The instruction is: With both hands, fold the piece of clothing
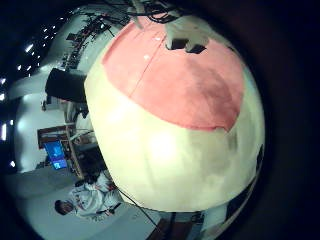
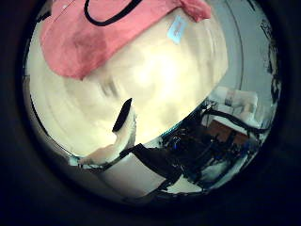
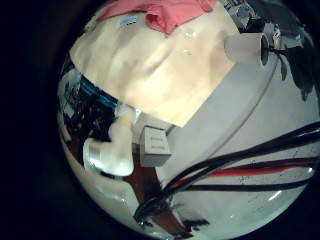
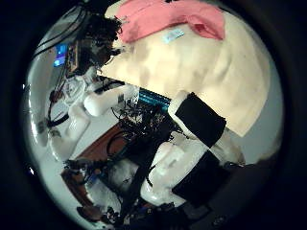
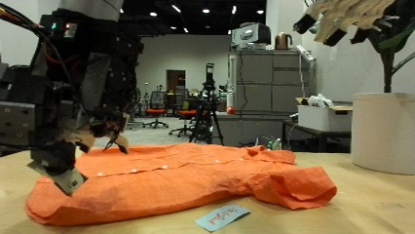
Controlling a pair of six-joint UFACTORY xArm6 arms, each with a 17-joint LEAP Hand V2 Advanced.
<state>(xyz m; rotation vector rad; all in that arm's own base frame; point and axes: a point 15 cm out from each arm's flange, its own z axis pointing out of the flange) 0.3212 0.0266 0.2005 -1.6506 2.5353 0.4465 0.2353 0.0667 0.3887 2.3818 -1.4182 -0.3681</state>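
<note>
**Here: shirt flat, hands apart**

Plainly, the orange shirt (image 5: pixel 182 178) lies spread on the counter (image 5: pixel 363 200), a pale blue tag (image 5: pixel 223 216) just beside its hem. One hand (image 5: pixel 81 97) hangs low, its fingers just over the shirt, loosely curled. The other hand (image 5: pixel 348 18) hovers well above, fingers spread.

A pale wooden table (image 5: pixel 351 210) carries a white cylindrical pot (image 5: pixel 384 132) with a plant, and grey metal cabinets (image 5: pixel 269 93) stand behind.
</note>
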